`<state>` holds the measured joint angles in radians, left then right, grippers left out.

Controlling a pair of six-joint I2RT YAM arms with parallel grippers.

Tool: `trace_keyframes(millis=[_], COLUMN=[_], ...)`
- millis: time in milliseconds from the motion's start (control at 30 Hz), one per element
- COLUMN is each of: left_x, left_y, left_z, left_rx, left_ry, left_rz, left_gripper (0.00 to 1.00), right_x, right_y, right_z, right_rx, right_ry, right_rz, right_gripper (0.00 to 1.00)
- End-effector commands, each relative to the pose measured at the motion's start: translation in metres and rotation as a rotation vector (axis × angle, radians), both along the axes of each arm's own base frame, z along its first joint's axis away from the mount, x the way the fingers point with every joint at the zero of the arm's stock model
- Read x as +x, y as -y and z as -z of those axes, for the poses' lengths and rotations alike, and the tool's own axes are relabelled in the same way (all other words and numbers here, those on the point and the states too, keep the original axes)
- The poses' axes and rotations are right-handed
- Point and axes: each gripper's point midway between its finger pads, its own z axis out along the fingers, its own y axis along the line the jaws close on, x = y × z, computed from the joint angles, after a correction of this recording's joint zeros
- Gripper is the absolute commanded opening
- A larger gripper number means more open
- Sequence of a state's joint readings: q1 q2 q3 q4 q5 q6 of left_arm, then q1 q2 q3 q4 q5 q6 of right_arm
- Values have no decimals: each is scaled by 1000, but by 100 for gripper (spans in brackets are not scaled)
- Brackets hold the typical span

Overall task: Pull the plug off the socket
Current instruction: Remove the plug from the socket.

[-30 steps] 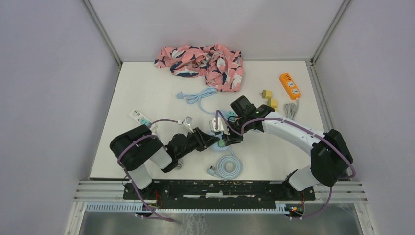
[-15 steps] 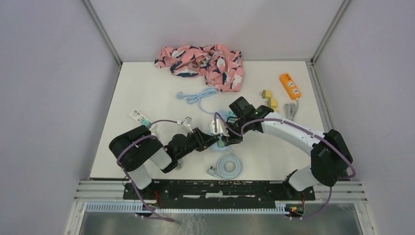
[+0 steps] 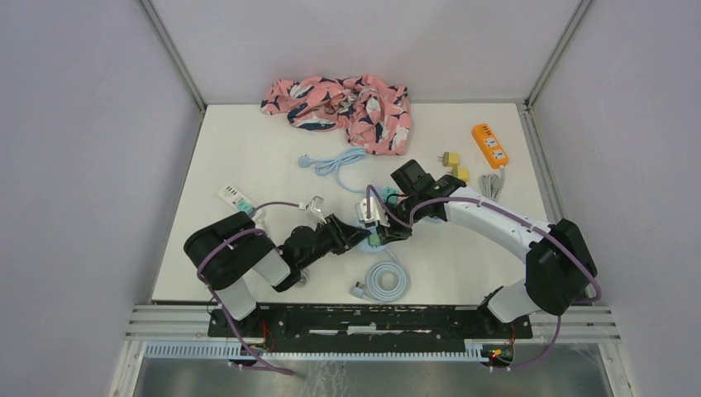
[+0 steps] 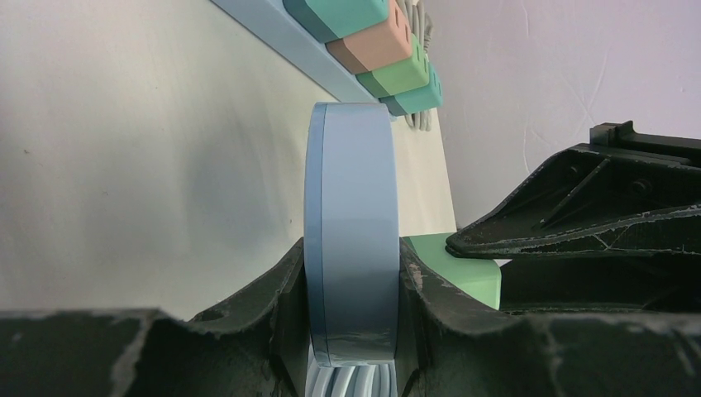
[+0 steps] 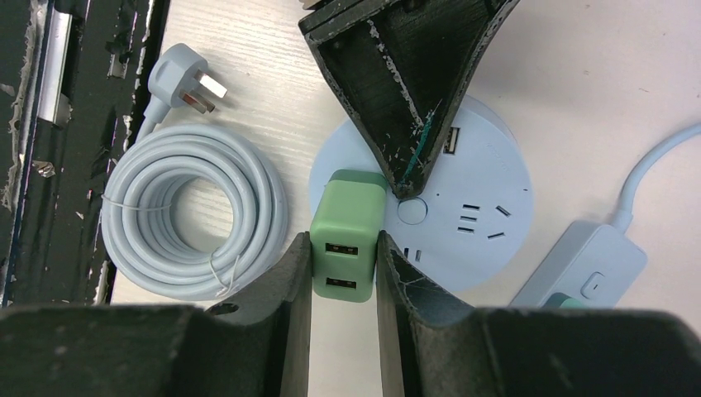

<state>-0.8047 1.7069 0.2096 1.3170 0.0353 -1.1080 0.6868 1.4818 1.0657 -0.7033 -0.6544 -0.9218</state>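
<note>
A round light-blue socket [image 5: 463, 207] is clamped edge-on between the fingers of my left gripper [image 4: 351, 306], seen as a blue band [image 4: 351, 231] in the left wrist view. A green USB plug [image 5: 345, 240] sits against the socket's face near its rim. My right gripper [image 5: 345, 265] is shut on the plug's two sides. The plug [image 4: 463, 269] also shows in the left wrist view, touching the socket under a right finger [image 4: 579, 215]. In the top view both grippers meet at mid-table, left [image 3: 361, 234] and right [image 3: 382, 234]; the arms mostly hide the socket.
A coiled grey cable [image 3: 387, 281] with its plug lies just in front of the grippers. A pale-blue strip with coloured plugs [image 4: 364, 33] lies close by. Farther off lie a blue cable [image 3: 339, 161], pink cloth [image 3: 343, 101], an orange strip [image 3: 489, 145], yellow adapters [image 3: 453, 165] and a white strip [image 3: 236, 198].
The right wrist rocked slightly and came back. Both grips stay the same, and the plug and socket have not visibly come apart.
</note>
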Motion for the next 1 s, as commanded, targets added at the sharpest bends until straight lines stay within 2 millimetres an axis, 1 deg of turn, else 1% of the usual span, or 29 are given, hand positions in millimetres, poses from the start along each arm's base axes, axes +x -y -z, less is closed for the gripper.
trace_keyframes(millis=[0,167,600,967], left_x=[19,20,19,19], left_y=[-41,-41,-44,-46], left_z=[37,40,49,50], left_rx=[148,152,179,185], left_ry=[-42,-52,-77,-80], left_rz=[-188,-188,-203,-211], left_gripper=[3,3,3,3], right_x=[-18,-17,-28,-24], right_y=[23,25,29,32], right_z=[-25,-31,-33,-37], right_rx=[-30,-4,4,15], right_ry=[-70,-75,-76,-79], right_rz=[33,46,-17,2], right_gripper=[0,0,0,0])
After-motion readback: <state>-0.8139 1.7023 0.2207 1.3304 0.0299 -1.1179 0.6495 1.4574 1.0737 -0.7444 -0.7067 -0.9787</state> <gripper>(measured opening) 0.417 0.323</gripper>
